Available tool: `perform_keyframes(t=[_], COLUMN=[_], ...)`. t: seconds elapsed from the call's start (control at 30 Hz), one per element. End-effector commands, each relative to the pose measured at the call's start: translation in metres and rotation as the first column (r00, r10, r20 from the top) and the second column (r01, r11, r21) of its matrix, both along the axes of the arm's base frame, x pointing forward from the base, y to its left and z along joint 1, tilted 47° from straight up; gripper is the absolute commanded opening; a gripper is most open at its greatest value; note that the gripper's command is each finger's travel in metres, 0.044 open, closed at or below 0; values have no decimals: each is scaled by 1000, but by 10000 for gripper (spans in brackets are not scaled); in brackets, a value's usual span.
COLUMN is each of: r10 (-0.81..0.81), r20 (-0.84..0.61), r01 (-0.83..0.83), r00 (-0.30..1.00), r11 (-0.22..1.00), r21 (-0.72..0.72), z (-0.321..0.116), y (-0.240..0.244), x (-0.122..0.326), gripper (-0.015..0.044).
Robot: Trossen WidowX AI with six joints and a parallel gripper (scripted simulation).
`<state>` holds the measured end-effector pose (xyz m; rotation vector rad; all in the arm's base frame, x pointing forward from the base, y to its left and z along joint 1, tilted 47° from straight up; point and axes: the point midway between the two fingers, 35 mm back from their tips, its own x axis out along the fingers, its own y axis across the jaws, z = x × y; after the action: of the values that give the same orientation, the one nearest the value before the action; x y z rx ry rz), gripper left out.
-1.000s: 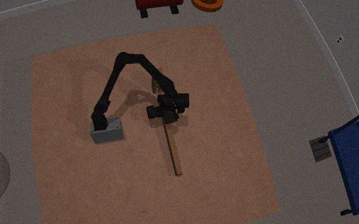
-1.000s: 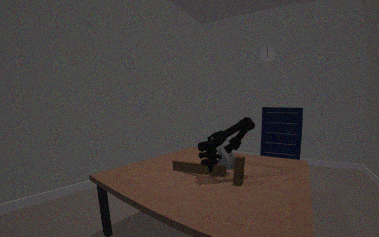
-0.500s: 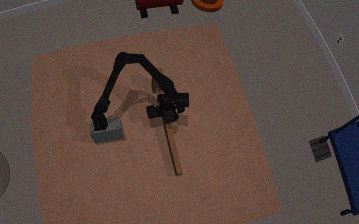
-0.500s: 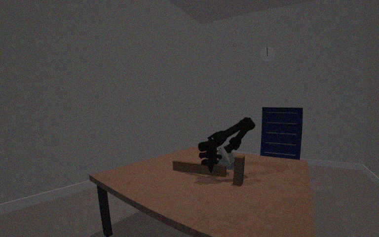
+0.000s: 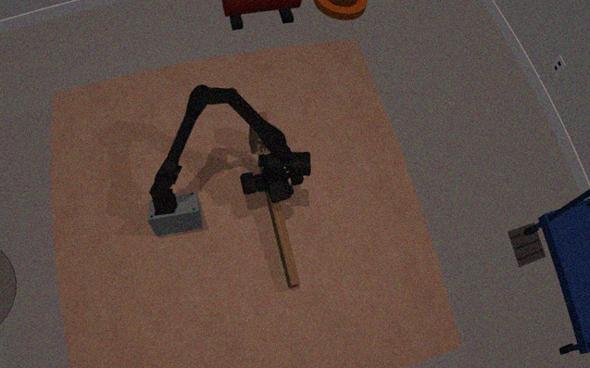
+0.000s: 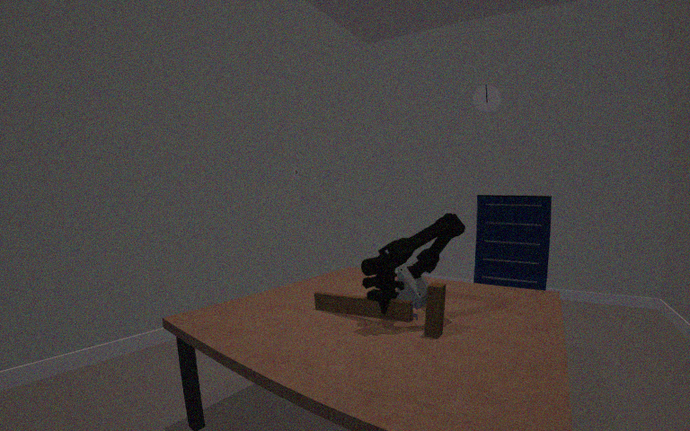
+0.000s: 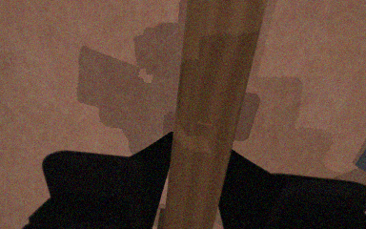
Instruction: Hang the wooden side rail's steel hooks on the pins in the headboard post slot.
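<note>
The wooden side rail (image 5: 284, 241) (image 6: 340, 304) (image 7: 216, 72) is a long brown beam. My gripper (image 6: 384, 310) (image 7: 191, 138) is shut on it, nearer its hook end, with one black finger on each side. The headboard post (image 5: 255, 138) (image 6: 434, 311) stands upright, just beyond the rail's hook end. In the exterior view a gap shows between rail and post, with a small bluish bit, perhaps a hook, low in it. The rail's hook end looks raised. Its far end is low, but I cannot tell whether it touches the table. The slot and pins cannot be made out.
The arm's grey base block (image 5: 177, 223) stands on the table (image 5: 371, 297) (image 6: 483, 375), left of the rail in the top view. The arm arches over beside the post and partly covers it there. A red tank, an orange ring and a blue cart are off the table.
</note>
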<state>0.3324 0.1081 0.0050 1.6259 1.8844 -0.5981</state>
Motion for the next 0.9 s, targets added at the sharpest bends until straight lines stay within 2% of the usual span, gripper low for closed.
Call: perform_keyframes(t=[0.0, 0.87], r10=[-5, -5], r20=[4, 4], r01=[5, 5], r00=[1000, 1000], r11=[1000, 1000], r21=[-2, -2], z=[2, 4], y=[-2, 1], x=[2, 1], gripper=[0, 0])
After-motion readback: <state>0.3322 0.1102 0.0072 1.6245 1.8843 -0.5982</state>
